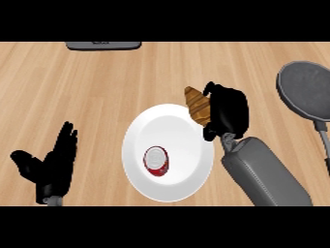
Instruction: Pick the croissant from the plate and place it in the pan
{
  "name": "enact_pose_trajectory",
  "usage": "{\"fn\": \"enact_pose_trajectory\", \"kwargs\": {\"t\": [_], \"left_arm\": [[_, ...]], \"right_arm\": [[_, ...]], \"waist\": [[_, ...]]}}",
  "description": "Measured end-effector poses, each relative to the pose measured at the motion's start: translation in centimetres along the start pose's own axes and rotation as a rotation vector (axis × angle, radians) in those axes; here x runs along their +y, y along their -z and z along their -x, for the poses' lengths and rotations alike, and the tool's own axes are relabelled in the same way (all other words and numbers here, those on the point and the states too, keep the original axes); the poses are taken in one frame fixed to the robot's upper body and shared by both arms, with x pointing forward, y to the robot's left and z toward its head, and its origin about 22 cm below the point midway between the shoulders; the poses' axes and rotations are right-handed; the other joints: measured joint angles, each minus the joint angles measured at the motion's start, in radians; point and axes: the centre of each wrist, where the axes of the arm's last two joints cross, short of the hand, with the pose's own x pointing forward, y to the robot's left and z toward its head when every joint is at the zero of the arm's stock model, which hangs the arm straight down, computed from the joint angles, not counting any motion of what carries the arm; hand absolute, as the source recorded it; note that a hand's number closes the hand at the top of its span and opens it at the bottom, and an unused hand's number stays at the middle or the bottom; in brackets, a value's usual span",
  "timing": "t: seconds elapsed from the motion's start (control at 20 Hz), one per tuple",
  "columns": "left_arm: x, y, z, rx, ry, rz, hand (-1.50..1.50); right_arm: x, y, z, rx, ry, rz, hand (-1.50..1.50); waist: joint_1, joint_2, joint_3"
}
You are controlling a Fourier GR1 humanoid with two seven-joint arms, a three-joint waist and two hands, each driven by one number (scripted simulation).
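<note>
The right hand (228, 112) has its fingers curled round the croissant (197, 107), which sits at the upper right edge of the white plate (142, 145), over its rim. A red and white can (157, 161) lies on the plate, and the grey pan (313, 90) rests well apart on the wooden bench (67, 87) to the right, its handle pointing toward the lower edge. The left hand (50, 164) rests open at the lower left, fingers straight, holding nothing.
</note>
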Motion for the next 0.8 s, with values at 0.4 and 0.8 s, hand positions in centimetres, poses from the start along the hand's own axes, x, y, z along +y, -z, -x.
{"fn": "enact_pose_trajectory", "kwargs": {"t": [0.4, 0.8], "left_arm": [[0.0, -0.3, 0.0, -0.002, 0.0, 0.012, 0.0], [-0.8, -0.2, 0.0, -0.001, 0.004, 0.018, 0.0]], "right_arm": [[-5.7, -1.3, 0.2, 0.105, 0.092, 0.265, 1.5], [-9.5, 1.6, 4.5, 0.194, 0.195, 0.328, 1.5]], "waist": [[0.004, 0.003, 0.0], [0.013, 0.006, 0.001]]}}
